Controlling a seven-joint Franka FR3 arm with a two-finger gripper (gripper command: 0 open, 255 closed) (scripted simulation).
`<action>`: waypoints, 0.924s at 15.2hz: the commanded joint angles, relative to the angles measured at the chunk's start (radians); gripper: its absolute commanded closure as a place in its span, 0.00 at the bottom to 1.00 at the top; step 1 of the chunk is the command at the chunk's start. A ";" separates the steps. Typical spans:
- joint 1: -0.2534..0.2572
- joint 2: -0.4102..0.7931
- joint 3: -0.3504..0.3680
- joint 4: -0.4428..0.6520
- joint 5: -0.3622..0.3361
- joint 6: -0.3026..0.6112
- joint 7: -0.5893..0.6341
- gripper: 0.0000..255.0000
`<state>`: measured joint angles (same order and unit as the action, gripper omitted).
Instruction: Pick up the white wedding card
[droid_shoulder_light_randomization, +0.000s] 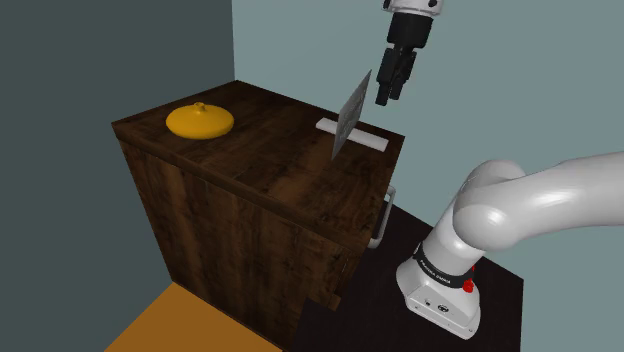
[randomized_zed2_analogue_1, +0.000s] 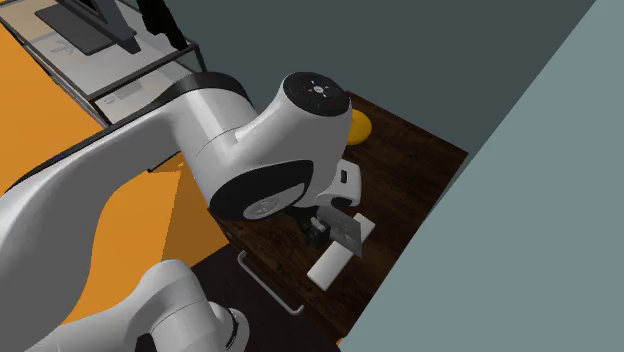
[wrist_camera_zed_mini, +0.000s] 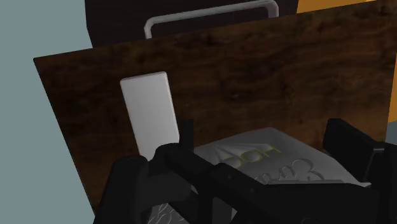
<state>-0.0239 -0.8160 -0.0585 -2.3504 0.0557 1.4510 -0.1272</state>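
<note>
Gripper (droid_shoulder_light_randomization: 388, 98): fingers (wrist_camera_zed_mini: 348, 143) were open close to grey card (droid_shoulder_light_randomization: 350, 115), not gripping it; card hung steeply tilted over white slab (droid_shoulder_light_randomization: 372, 139) on dark wood cabinet (droid_shoulder_light_randomization: 250, 150). Orange dish (droid_shoulder_light_randomization: 200, 121) sat well apart, twd. shoulder view's left.

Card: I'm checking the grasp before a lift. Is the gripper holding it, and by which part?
No, the gripper is not holding it. The grey card is tilted steeply above the white strip, close beside the gripper, but they do not touch.
</note>
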 joint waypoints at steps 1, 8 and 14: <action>0.000 0.000 0.000 0.000 0.000 0.000 0.000 0.00; -0.227 0.019 0.342 0.105 0.186 -0.044 0.835 0.00; -0.372 0.098 0.521 0.198 0.251 -0.034 1.267 0.00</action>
<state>-0.3881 -0.7176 0.4499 -2.1441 0.3002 1.4072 1.1099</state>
